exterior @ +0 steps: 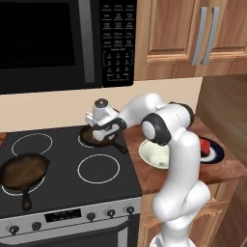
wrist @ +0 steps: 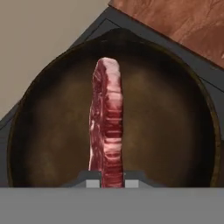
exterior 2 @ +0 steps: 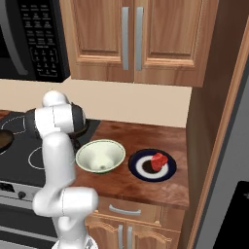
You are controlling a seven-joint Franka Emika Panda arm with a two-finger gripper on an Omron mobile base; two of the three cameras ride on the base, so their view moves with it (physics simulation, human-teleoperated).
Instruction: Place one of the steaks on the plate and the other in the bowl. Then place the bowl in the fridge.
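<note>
One steak (wrist: pixel 107 127) stands on edge inside a small dark skillet (wrist: pixel 48 131) on the stove's rear right burner. My gripper (wrist: pixel 113 179) is shut on this steak, with a finger tip pressed against each side of its near end. From the left base view, the gripper (exterior: pixel 99 132) reaches down into that skillet (exterior: pixel 88 137). The other steak (exterior 2: pixel 158 161) lies on the dark plate (exterior 2: pixel 141 171) on the wooden counter. The pale bowl (exterior 2: pixel 100 156) sits empty to the left of the plate. The grey fridge (exterior 2: pixel 233 146) rises at the far right.
A larger skillet (exterior: pixel 23 171) rests on the front left burner, handle toward the stove's front. A microwave (exterior: pixel 62 43) hangs over the stove, and wooden cabinets (exterior 2: pixel 131 39) hang above the counter. The counter ends at a wooden side panel (exterior 2: pixel 204 126) by the fridge.
</note>
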